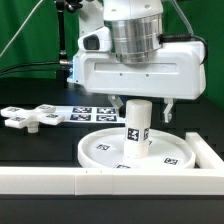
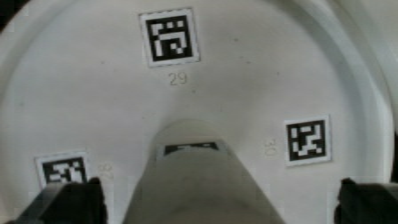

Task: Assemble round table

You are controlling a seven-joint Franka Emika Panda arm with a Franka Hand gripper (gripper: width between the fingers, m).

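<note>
The large round rimmed disc [image 1: 100, 150] lies flat on the black table. The short cylindrical post [image 1: 137, 128] stands upright at its middle, with tags on its side. My gripper [image 1: 144, 112] hangs straight above and is open. Its two fingers [image 1: 170, 108] flank the top of the post with a gap on each side. In the wrist view the post [image 2: 205, 180] rises between the dark fingers [image 2: 54, 205] over the tagged disc [image 2: 107, 100], and my gripper [image 2: 217, 205] straddles it. The cross-shaped piece [image 1: 30, 117] lies on the table at the exterior view's left.
The marker board [image 1: 95, 112] lies behind the disc. The long white border wall [image 1: 60, 181] runs along the front and turns up the exterior view's right side [image 1: 207, 152], close to the disc's rim.
</note>
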